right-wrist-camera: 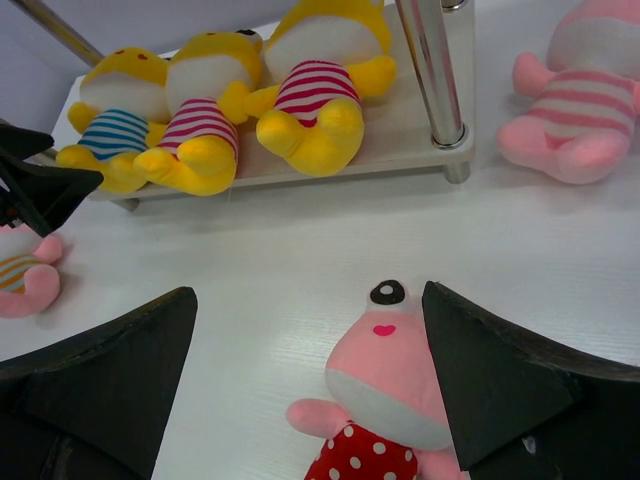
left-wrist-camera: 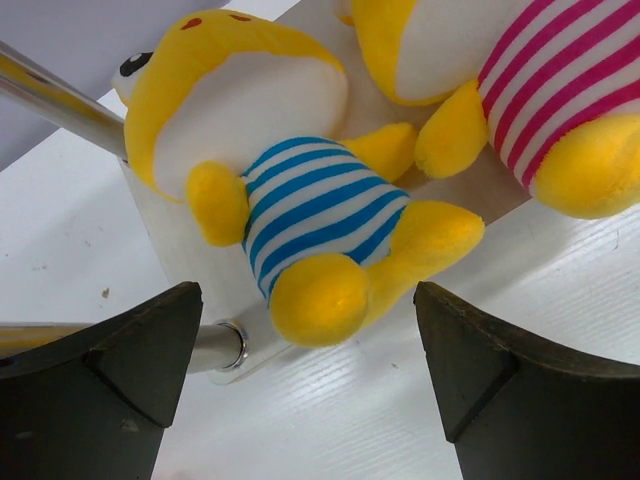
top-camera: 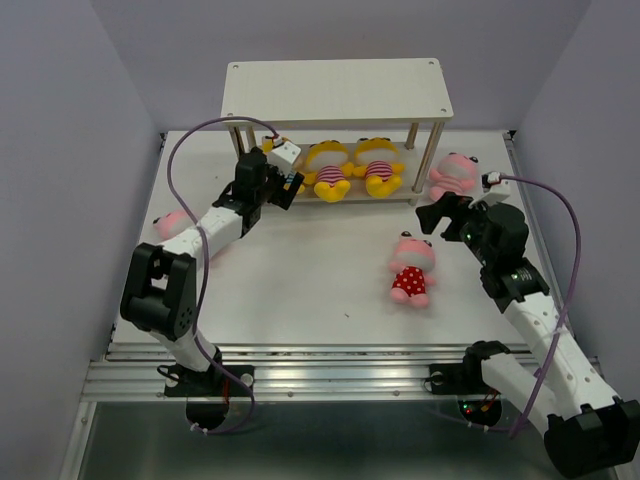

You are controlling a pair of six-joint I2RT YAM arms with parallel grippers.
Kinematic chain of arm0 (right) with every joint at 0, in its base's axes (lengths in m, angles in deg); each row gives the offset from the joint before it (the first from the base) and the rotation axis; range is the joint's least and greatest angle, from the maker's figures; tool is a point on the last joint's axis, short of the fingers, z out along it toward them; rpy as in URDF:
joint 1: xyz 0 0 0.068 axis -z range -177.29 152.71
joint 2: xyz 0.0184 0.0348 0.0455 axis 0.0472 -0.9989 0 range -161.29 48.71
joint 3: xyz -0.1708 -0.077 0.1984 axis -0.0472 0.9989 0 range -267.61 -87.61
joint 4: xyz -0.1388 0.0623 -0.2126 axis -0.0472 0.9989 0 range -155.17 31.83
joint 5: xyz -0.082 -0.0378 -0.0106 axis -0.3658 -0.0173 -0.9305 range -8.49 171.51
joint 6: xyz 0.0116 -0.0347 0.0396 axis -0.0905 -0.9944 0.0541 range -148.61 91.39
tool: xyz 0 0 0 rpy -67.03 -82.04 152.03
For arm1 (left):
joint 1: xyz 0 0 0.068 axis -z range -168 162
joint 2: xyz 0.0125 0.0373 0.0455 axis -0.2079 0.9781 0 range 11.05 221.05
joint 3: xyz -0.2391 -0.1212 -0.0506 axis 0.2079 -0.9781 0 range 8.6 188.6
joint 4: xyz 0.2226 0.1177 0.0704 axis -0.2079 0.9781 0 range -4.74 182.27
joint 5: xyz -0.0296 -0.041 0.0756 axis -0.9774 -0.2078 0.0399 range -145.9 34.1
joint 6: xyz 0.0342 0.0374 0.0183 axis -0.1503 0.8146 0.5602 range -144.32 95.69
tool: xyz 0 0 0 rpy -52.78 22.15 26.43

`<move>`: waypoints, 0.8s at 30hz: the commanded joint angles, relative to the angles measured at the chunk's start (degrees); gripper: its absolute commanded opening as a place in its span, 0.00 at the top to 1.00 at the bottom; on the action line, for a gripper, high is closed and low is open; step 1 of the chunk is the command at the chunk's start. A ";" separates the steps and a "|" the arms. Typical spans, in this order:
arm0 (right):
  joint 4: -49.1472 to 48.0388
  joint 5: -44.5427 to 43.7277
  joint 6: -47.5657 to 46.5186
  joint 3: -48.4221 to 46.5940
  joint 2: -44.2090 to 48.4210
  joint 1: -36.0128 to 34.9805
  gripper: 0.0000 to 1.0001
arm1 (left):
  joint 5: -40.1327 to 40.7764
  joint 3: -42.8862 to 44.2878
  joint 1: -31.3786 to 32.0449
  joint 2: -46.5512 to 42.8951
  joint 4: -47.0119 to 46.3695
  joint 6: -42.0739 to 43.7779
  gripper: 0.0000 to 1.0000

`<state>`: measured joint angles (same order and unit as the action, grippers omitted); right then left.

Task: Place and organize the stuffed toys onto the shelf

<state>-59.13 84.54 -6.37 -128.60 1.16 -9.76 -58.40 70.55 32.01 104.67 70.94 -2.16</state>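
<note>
The shelf (top-camera: pixel 335 90) stands at the upper middle of the top view, at the far side of the table (top-camera: pixel 300 300). Its top board is bare. Three yellow toys lie side by side on its lower board. The blue-striped yellow toy (left-wrist-camera: pixel 300 215) is at the left end. The middle yellow toy (top-camera: pixel 330 172) and the right yellow toy (top-camera: pixel 380 168), both in pink stripes, lie beside it.

The left end effector (left-wrist-camera: pixel 310 385) sits low at the left end of the lower board with its fingers spread wide. It holds nothing. The blue-striped toy's feet lie just ahead of the gap, clear of both fingers.

The right end effector (right-wrist-camera: pixel 310 390) hangs over the table at the right of centre, also spread wide and holding nothing. In its wrist view the head of the polka-dot pink toy (top-camera: pixel 410 270) shows between the fingers, lying on the table below them.

The striped pink toy (top-camera: pixel 452 175) lies on the table just beside the shelf's right legs. The third pink toy (top-camera: pixel 172 222) lies near the table's left edge, partly hidden by the left arm.
</note>
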 commanded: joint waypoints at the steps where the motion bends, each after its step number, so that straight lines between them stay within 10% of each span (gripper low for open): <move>1: -0.86 1.19 -0.35 -0.32 1.67 -0.54 0.00 | -0.22 -0.60 -0.24 -5.46 -0.88 -1.93 0.01; 18: 4.15 2.60 1.93 1.18 5.98 -0.54 0.00 | 6.88 -7.20 -0.15 -21.64 6.32 -30.65 0.01; 24: 5.12 2.60 2.54 1.79 7.12 -0.54 0.00 | -13.47 -11.32 0.20 -22.52 4.67 -37.09 0.01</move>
<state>-54.10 86.51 -4.49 -127.73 7.21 -9.76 -59.78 62.79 31.75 83.62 76.49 -32.57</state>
